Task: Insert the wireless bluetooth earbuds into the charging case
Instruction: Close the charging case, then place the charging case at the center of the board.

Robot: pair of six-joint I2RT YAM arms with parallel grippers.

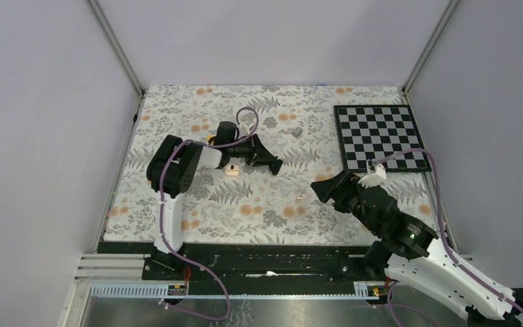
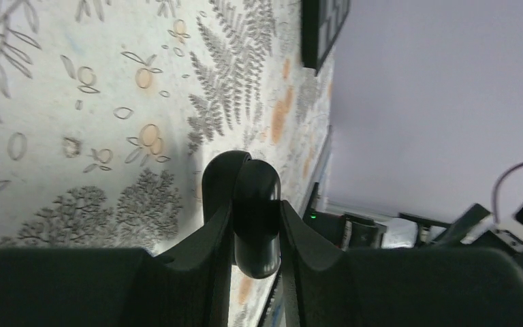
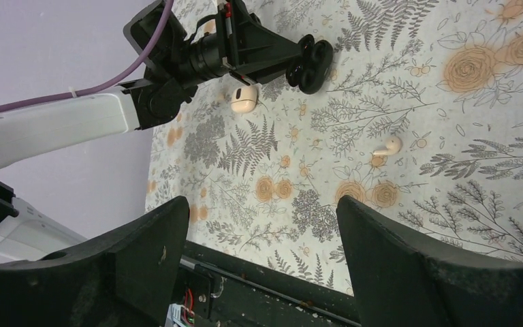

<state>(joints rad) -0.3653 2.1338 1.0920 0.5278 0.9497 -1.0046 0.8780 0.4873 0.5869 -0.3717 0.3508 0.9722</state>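
My left gripper [image 1: 271, 164] is shut on the black oval charging case [image 1: 276, 167], holding it low over the floral table mat. In the left wrist view the gripper [image 2: 255, 235] pinches the case [image 2: 245, 194] between both fingers, and two rounded halves of the case show side by side. The right wrist view shows the case [image 3: 310, 60] at the left fingertips. No tiny black earbuds show in any view. My right gripper [image 1: 323, 188] is open and empty above the mat's front right part; it is also wide open in its own view [image 3: 262, 208].
A cream rounded piece [image 1: 231, 169] lies beside the left wrist, and a small cream stemmed bud [image 1: 300, 198] lies mid-mat [image 3: 387, 145]. A small grey block [image 1: 297, 131] lies farther back. A chessboard [image 1: 379, 136] lies back right. Frame posts stand at the back corners.
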